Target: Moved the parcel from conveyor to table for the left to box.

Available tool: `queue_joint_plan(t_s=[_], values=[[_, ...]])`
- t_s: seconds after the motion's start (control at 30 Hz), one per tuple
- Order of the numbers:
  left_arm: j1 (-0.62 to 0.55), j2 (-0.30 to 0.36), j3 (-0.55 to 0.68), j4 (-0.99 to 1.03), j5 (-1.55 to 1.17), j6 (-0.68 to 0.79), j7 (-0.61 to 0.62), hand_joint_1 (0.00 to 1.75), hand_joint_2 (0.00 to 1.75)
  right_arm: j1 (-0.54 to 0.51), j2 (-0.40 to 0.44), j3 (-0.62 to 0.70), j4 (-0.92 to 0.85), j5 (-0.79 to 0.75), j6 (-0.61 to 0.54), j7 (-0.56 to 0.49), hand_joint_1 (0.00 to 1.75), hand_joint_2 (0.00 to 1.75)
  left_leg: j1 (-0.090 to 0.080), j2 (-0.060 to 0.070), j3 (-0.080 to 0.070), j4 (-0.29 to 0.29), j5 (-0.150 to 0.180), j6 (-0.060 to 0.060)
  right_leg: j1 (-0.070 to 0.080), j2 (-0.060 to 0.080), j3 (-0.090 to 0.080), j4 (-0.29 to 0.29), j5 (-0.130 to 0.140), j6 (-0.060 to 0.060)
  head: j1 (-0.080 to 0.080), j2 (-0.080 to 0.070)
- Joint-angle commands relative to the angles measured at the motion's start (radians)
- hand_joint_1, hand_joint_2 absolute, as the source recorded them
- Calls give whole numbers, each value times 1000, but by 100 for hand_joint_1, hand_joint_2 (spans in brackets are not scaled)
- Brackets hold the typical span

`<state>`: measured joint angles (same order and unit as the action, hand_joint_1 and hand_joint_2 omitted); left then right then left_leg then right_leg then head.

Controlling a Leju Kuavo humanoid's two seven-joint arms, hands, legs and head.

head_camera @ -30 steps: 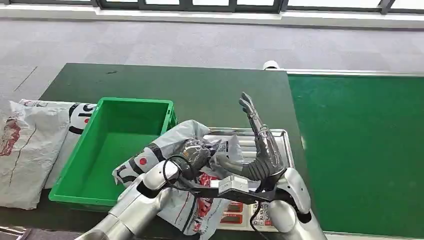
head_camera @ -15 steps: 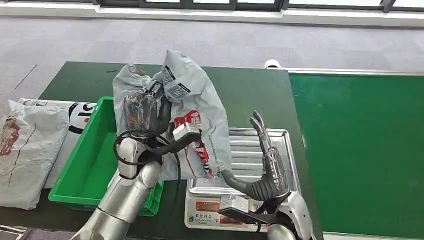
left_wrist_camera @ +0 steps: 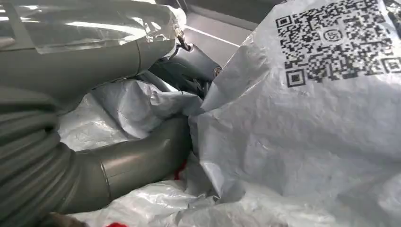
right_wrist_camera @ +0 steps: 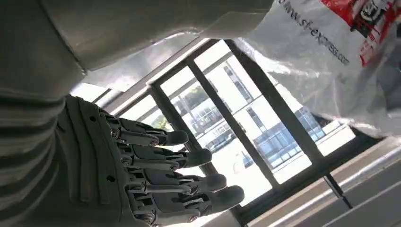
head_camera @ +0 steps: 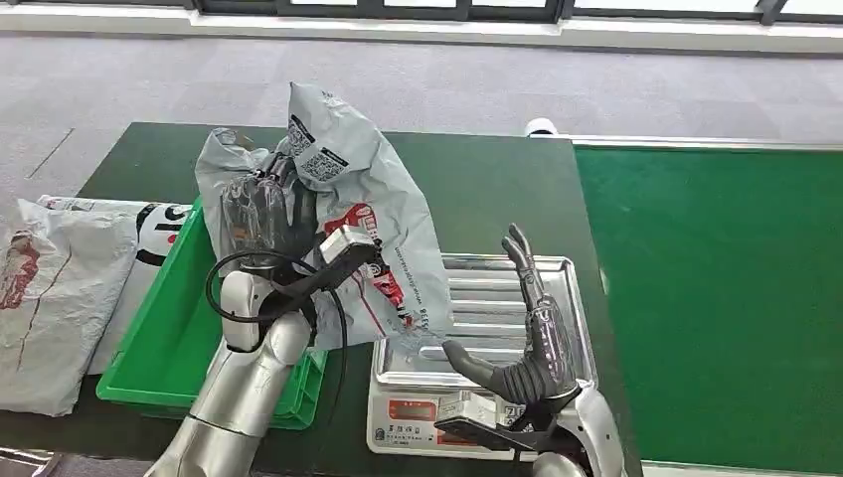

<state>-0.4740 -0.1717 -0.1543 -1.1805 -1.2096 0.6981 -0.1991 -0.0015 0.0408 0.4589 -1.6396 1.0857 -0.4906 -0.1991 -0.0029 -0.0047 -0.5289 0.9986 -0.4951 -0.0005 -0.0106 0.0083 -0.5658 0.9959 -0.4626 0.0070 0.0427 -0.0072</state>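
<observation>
My left hand [head_camera: 260, 214] grips a grey plastic mailer parcel [head_camera: 383, 224] with red print and a QR label, holding it high above the right rim of the green box [head_camera: 164, 333]. The left wrist view shows the crumpled parcel [left_wrist_camera: 302, 123] pressed against my thumb [left_wrist_camera: 137, 158]. The parcel's lower edge hangs just over the left side of the scale tray [head_camera: 557, 273]. My right hand [head_camera: 527, 333] stands open above the scale, fingers straight and pointing up, holding nothing; the right wrist view shows its fingers [right_wrist_camera: 165, 175] spread before windows, with the parcel [right_wrist_camera: 340, 52] beyond.
A silver weighing scale [head_camera: 422, 412] with a red display sits on the dark green table [head_camera: 467, 189]. Another grey parcel [head_camera: 60, 288] lies left of the box. The bright green conveyor [head_camera: 716, 298] runs along the right.
My left hand lifted the parcel from the scale and carried it up and left toward the green box. My right hand drew back and lower over the scale.
</observation>
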Motion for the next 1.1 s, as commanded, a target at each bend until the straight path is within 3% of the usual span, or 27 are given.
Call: queue_joint_plan(t_s=[0.03, 0.17, 0.23, 0.3, 0.5, 1.1], values=[[-147, 26, 290, 352, -66, 0, 38, 175, 175, -64, 2, 43, 59, -16, 9, 3, 0, 175, 1, 3, 2, -2, 1, -1, 1, 2, 1, -2, 1, -1, 0, 0], [-147, 26, 290, 352, -66, 0, 38, 175, 175, -64, 2, 43, 59, -16, 9, 3, 0, 175, 1, 3, 2, -2, 1, -1, 1, 2, 1, -2, 1, -1, 0, 0], [-146, 43, 349, 369, -202, 0, 147, 175, 175, -92, 4, 49, 80, -35, 23, -8, 0, 175, 0, 4, 3, -2, 0, -1, 0, 3, 1, -1, 1, -1, 0, 0], [-142, 54, 443, 406, -223, 0, 147, 175, 175, -133, 10, 52, 115, -57, 33, -19, 0, 175, 1, 7, 4, -4, 1, -2, 2, 6, 1, -3, 3, -1, 0, 0], [-145, 54, 449, 419, -231, 0, 154, 175, 175, -136, 6, 50, 117, -61, 35, -20, 0, 175, 1, -1, 1, -2, 1, -1, 1, -1, 0, -1, 0, -1, 0, 0], [-130, 35, 482, 357, -205, 0, 120, 175, 175, -132, 4, 50, 112, -63, 29, -20, 0, 175, 1, -1, -1, -1, 1, -1, 1, -1, -1, -1, 0, -1, 0, 0]])
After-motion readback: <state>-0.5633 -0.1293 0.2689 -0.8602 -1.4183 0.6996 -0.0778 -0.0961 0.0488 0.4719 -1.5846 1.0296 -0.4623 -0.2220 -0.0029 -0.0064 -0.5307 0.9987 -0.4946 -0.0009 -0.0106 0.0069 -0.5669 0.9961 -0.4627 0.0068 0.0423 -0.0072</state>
